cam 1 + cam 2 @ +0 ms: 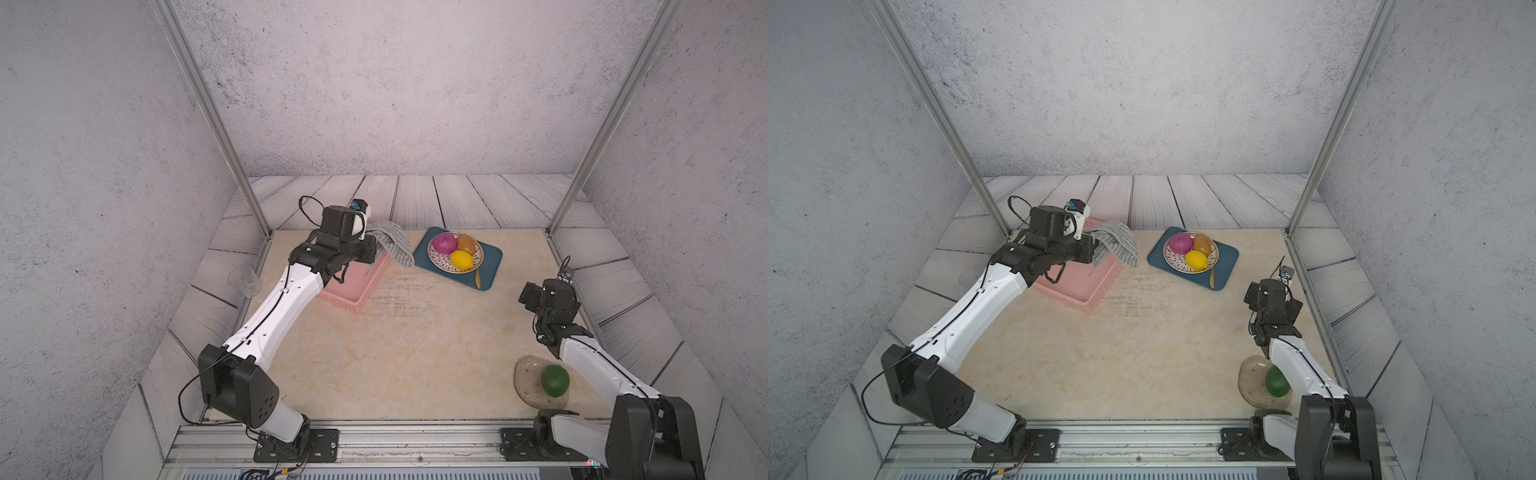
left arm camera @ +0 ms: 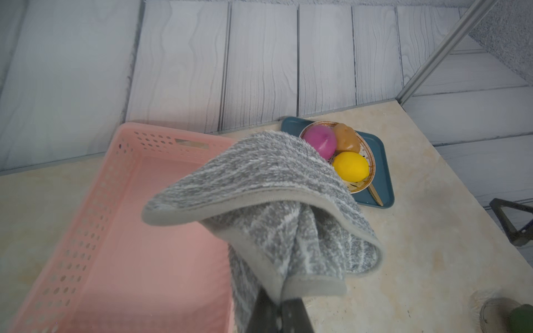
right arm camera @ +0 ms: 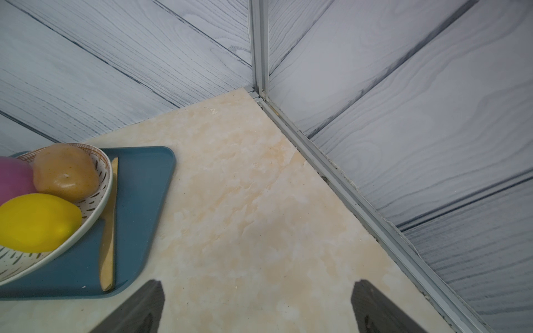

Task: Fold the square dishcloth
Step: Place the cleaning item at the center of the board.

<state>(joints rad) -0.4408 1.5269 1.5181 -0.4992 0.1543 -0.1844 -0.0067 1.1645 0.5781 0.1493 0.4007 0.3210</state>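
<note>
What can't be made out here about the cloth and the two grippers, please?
Left wrist view: the cloth buries where the left gripper pinches it.
Both top views: its wrist blocks it.
Right wrist view: the bottom edge cuts off the right gripper except its fingertips.

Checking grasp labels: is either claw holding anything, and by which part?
Left claw pinches the soft grey white-striped dishcloth at its trimmed edge, the rest draped in the air. Right claw open, empty.
</note>
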